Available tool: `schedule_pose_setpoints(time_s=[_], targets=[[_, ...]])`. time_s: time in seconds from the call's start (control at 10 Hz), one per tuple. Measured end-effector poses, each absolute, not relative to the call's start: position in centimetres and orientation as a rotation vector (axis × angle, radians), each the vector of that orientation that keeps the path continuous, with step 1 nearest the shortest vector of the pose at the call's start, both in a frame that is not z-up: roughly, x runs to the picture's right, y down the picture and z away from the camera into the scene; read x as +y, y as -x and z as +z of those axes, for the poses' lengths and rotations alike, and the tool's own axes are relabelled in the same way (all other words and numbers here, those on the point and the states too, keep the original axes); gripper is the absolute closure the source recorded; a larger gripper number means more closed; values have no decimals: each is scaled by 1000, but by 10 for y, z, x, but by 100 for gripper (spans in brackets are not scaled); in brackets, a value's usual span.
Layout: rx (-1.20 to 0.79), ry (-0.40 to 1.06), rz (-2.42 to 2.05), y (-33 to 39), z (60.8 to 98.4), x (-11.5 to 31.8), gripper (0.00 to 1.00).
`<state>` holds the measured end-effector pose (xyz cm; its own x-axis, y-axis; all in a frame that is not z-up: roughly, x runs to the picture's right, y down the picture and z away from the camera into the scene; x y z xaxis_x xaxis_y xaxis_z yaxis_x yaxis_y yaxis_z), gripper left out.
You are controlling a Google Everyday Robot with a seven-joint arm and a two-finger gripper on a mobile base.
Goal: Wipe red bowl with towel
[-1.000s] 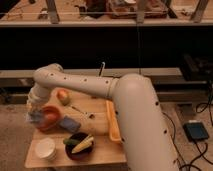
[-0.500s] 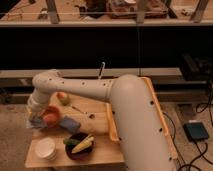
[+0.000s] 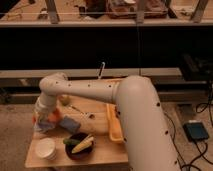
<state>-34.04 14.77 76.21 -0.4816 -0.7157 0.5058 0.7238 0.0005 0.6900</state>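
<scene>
We see the robot's thick white arm [image 3: 135, 105] reaching from the lower right across a light wooden table [image 3: 100, 152]. A long yellow tray [image 3: 114, 127] lies along the table's right side. A black bowl [image 3: 75, 150] holding corn and a green vegetable sits at the front, beside a white paper cup [image 3: 46, 148]. The red bowl [image 3: 54, 118] is at the table's left end, with a blue rectangular sponge [image 3: 70, 123] just to its right. A pale crumpled towel [image 3: 44, 126] bunches at the bowl's front. The gripper [image 3: 44, 114] is low over that bowl, and it grasps the towel.
</scene>
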Motion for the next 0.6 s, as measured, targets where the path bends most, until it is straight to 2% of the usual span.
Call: schedule_pose_setpoints(time_s=[0.2,0.6], targets=[[-1142,45,-1698,327,772,142,100],[-1075,79,-1754,317,812,96,100]])
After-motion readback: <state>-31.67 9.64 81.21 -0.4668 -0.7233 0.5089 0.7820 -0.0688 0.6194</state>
